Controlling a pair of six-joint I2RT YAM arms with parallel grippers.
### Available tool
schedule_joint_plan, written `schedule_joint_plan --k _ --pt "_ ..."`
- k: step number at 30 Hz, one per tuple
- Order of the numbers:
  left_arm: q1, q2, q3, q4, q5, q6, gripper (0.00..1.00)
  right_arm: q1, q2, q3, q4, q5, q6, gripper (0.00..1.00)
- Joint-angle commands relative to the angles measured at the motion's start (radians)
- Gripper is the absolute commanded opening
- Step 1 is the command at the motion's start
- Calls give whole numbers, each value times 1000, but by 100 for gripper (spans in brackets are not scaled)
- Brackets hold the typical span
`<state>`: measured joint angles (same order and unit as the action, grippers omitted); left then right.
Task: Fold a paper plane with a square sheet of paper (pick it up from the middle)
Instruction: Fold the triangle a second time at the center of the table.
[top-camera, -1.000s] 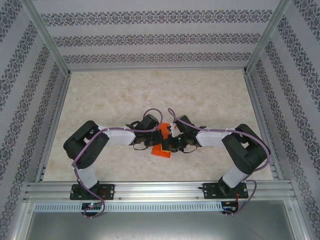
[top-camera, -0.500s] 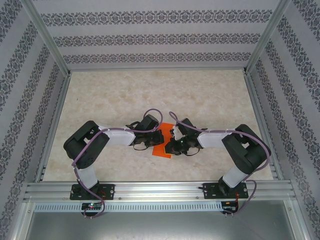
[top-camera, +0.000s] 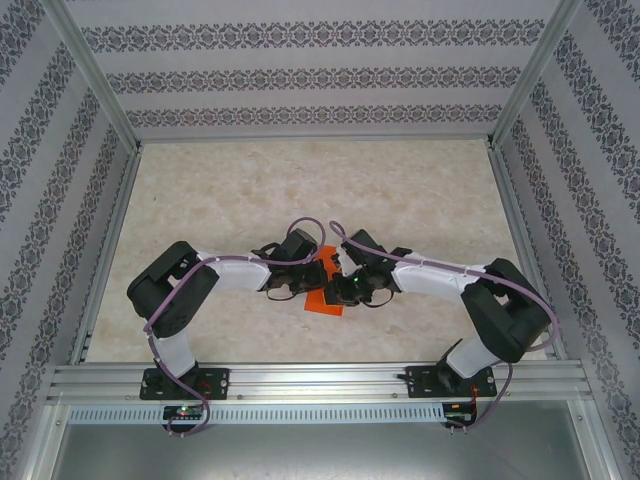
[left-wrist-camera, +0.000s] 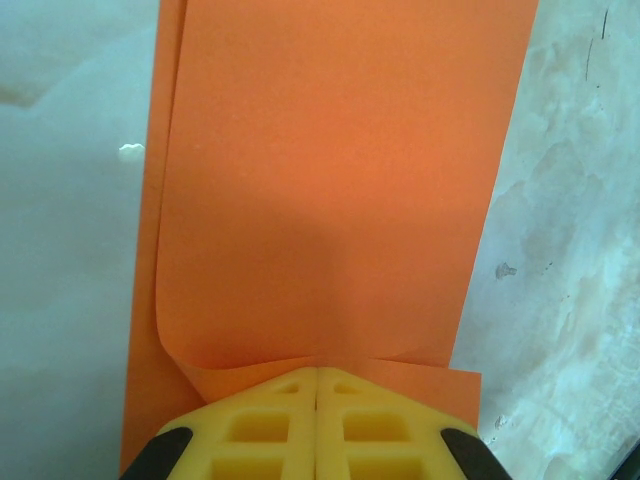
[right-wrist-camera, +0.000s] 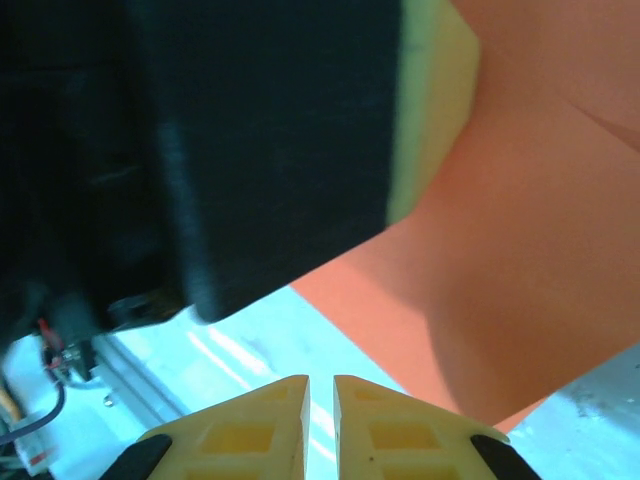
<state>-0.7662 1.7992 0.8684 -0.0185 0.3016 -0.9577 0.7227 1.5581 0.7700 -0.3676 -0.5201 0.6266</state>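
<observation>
My left fingers (left-wrist-camera: 317, 372) are pressed shut, pad against pad, with their tips on the near edge of the orange sheet of paper (left-wrist-camera: 330, 180). I cannot tell whether any paper is caught between them. The sheet lies folded on the pale marbled bench (left-wrist-camera: 60, 250). An upper layer rests on a lower one, whose edge peeks out along the left side and beside my tips. The upper layer curls up a little where it meets them. My right fingers (right-wrist-camera: 320, 385) stand a thin crack apart with nothing between them, just short of the sheet's corner. The black end of my left arm (right-wrist-camera: 270, 130) is close in front of them. From above, both arms meet over the sheet, toward the near side of the bench.
</observation>
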Motion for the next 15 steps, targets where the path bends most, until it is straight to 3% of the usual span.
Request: schedule_joint_plan --k 1,15 --pt "2 54 -35 -61 -26 7 7 10 27 18 -40 91 -10 15" --pt "4 67 -33 -67 -27 15 7 6 56 -69 -114 177 -38 14"
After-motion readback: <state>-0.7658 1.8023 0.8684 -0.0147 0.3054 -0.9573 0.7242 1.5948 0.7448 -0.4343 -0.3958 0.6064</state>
